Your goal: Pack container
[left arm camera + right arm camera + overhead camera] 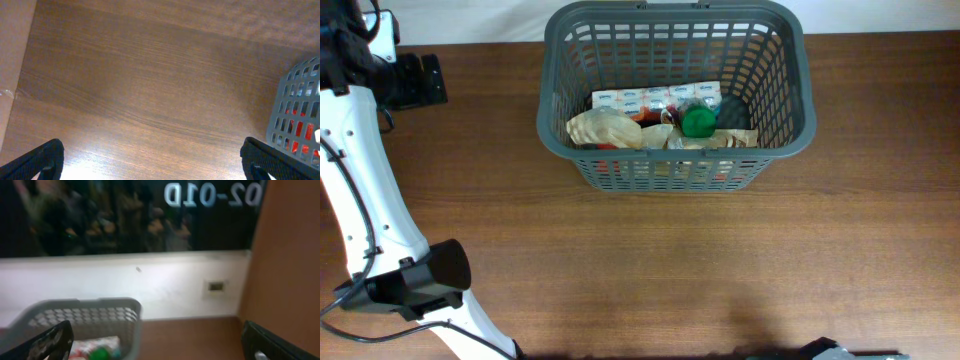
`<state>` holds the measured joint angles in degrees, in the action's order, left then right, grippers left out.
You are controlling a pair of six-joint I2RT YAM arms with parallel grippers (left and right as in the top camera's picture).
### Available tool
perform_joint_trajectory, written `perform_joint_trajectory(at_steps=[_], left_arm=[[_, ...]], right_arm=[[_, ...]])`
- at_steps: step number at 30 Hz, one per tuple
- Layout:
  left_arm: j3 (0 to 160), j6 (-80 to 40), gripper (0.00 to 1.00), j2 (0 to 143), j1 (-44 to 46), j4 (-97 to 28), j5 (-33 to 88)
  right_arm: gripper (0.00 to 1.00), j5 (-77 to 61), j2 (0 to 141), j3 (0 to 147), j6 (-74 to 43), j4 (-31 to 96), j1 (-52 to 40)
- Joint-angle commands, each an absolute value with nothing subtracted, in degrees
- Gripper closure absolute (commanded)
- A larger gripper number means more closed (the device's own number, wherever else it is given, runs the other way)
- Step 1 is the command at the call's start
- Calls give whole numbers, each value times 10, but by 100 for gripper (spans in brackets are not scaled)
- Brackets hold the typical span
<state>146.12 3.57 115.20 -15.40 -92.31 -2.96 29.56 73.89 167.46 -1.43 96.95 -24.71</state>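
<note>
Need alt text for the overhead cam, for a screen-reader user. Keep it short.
Dark grey slotted basket at top centre of a wooden table, holding a row of white cartons, a green round item and a crumpled beige bag. The white left arm runs down the left edge, apart from the basket.

Counter (720,260): brown wood-grain, spanning whole overhead view.
Wall (150,285): white, running along behind it.
Wall plate (216,285): small, rect., sitting on wall, right of ctr.
Window (100,215): dark, reflecting blurred shapes above wall; mirrored lettering (212,194) showing top right.
</note>
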Motion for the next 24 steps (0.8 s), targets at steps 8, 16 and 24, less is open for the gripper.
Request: perform_joint_trajectory(at_steps=[8,16,24], left_arm=[[1459,30,1,1148,-156,-923,-24],[1459,30,1,1148,-156,-923,-24],[1459,30,1,1148,-156,-923,-24]], right_arm=[[1,274,394,984,-201,703,-136],[2,272,226,471,-207,417,-49],[1,259,130,193,-207,266,15]])
